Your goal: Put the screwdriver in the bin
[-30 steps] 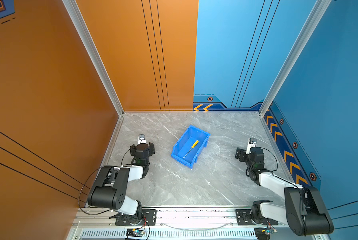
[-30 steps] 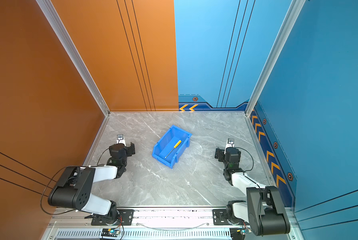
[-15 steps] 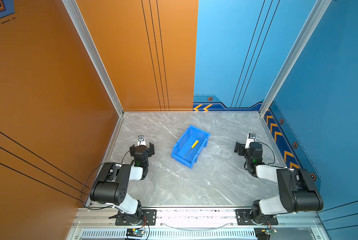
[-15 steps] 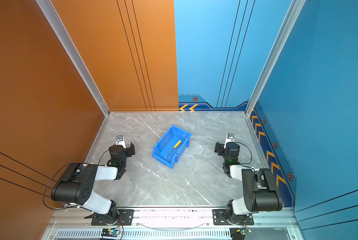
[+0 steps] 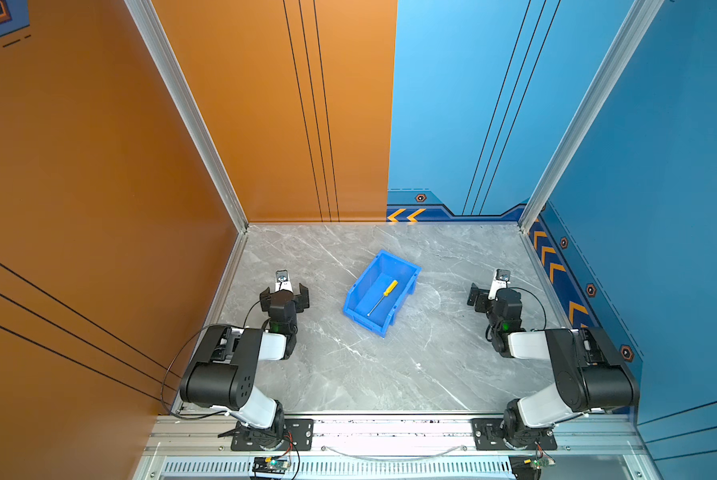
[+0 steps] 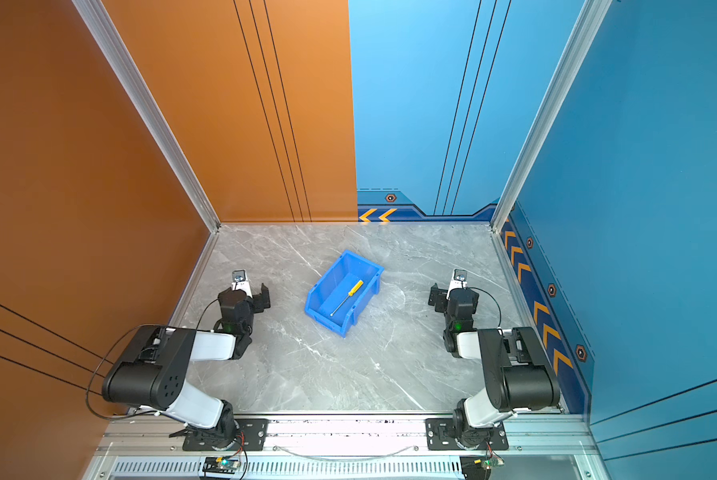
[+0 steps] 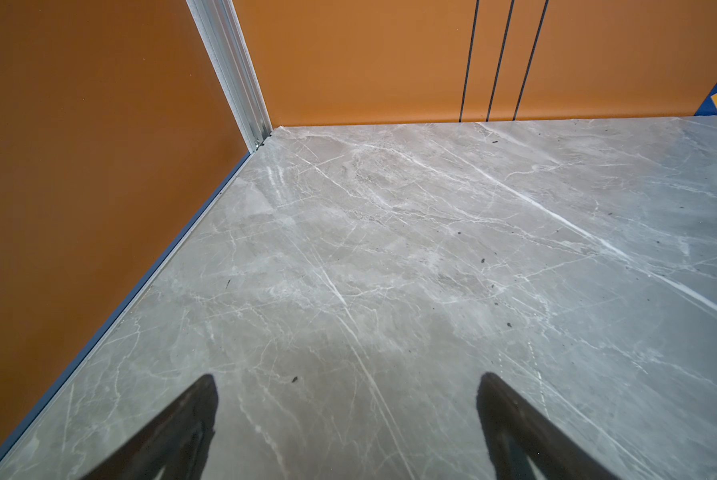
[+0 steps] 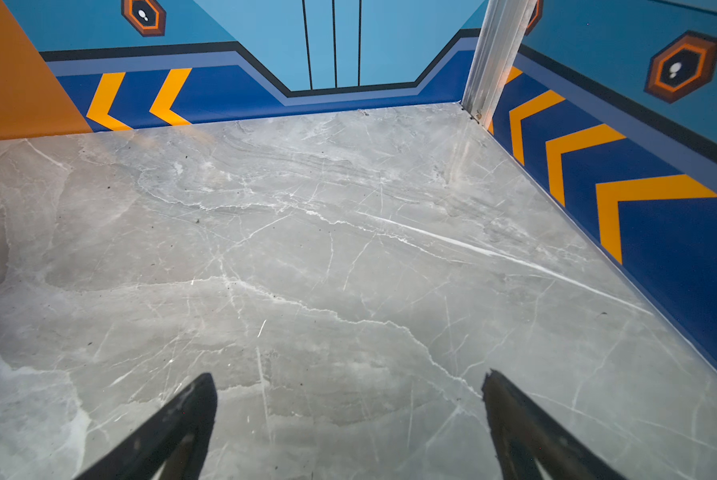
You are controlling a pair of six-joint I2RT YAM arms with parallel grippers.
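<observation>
An orange wall (image 5: 99, 208) bounds the left edge of the grey, white-veined marble surface (image 5: 390, 374), meeting it along a thin metal strip. The left claw (image 7: 346, 378) sits near that edge, above bare stone. In the left wrist view its two dark, tapering fingers (image 7: 190, 415) stand spread wide apart with nothing between them, and open room stretches ahead to the back corner post. Toward the middle, well apart from both arms, the bin (image 5: 363, 318) rests at an angle on the surface. It is a bright blue, smooth plastic rectangle with tall walls and a lowered lip at its near end, and bare stone lies all around it. The screwdriver (image 5: 386, 292) lies flat on the bin's floor along its length, with the yellow handle toward the back wall and the thin silver shaft pointing at the lowered lip. Farther right, the right claw (image 8: 348, 376) hangs over empty stone. Its black fingers (image 8: 182, 419) are likewise spread and grip nothing. Beyond it a blue wall (image 5: 660, 208) with orange chevrons along its base closes the right edge.
</observation>
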